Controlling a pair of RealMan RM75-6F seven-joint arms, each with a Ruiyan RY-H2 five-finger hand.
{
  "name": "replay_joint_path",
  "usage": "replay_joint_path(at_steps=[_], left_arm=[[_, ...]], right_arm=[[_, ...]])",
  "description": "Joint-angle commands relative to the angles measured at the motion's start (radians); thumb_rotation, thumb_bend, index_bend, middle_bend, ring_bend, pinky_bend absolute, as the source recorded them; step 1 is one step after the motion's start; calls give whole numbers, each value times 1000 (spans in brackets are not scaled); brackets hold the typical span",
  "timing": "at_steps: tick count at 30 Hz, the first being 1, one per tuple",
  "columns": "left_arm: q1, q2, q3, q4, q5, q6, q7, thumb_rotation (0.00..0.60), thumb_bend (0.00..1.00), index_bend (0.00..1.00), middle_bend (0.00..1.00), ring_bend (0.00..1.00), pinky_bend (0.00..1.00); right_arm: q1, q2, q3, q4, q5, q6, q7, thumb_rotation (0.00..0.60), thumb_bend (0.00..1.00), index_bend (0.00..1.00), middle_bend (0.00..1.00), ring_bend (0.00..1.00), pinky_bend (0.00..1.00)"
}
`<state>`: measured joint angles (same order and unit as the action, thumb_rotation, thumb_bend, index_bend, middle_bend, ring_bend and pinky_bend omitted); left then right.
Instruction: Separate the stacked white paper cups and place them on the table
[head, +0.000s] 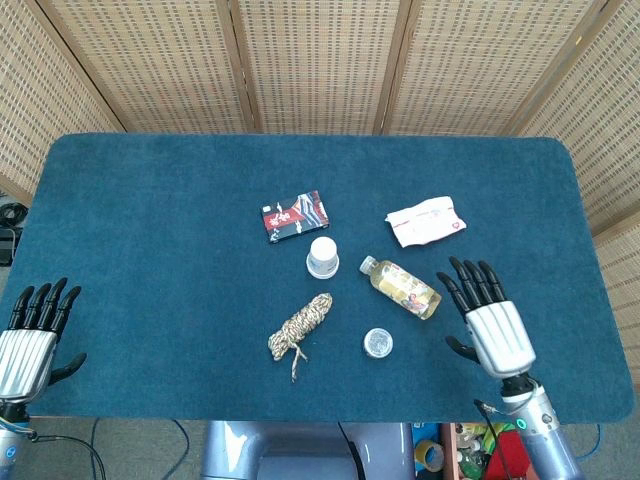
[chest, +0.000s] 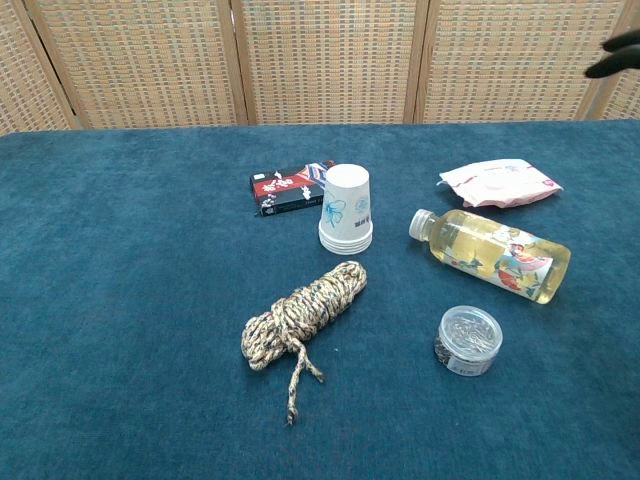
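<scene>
Right hand (head: 492, 325) is showing in chest view only as a dark fingertip bit at the top right corner; left hand (head: 30, 340) isn't in chest view at all, and its wrist is getting cut off by the head view's bottom edge. How many cups are in the stack (chest: 346, 209) is hard to tell – several nested rims at the base, upside down.

Count: 1 cup stack, 1 rope coil (chest: 298, 315), 1 bottle (chest: 490, 254) lying on its side, 1 small round tin (chest: 468, 340), 1 card box (chest: 287, 187), 1 white packet (chest: 499, 182).

Both hands are hovering flat w/ fingers spread, holding nothing. Stack is sitting mid-table; box at its 11 o'clock, bottle at 4, rope at 7. Right hand is just off the bottle at 4 o'clock. Table (head: 140, 230) is lying wide open along its 9 o'clock side.
</scene>
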<state>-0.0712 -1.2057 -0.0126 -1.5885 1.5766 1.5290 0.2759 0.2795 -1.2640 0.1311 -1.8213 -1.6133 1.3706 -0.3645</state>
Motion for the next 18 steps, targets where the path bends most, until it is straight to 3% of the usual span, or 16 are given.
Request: replay_joint_path(at_steps=[1,9,18], left_arm=[[-4,-3,1,4,-4,-9,-1,600,193,0,0,0,0],[-9,-6,-4,15,-20,-22,-14,600,193,0,0,0,0],[-19,-12,-12,42,-54,-54,-44,600,193,0,0,0,0]], right_arm=[[103,-2,76,-105,87,-127,-109,600,98,205,75,0,183],[276,-94,183,-164,341,-286,-262,600,98,267,125,0,252],[472,-229,256,-76,592,-338,-432,600,129,312,160,14,284]])
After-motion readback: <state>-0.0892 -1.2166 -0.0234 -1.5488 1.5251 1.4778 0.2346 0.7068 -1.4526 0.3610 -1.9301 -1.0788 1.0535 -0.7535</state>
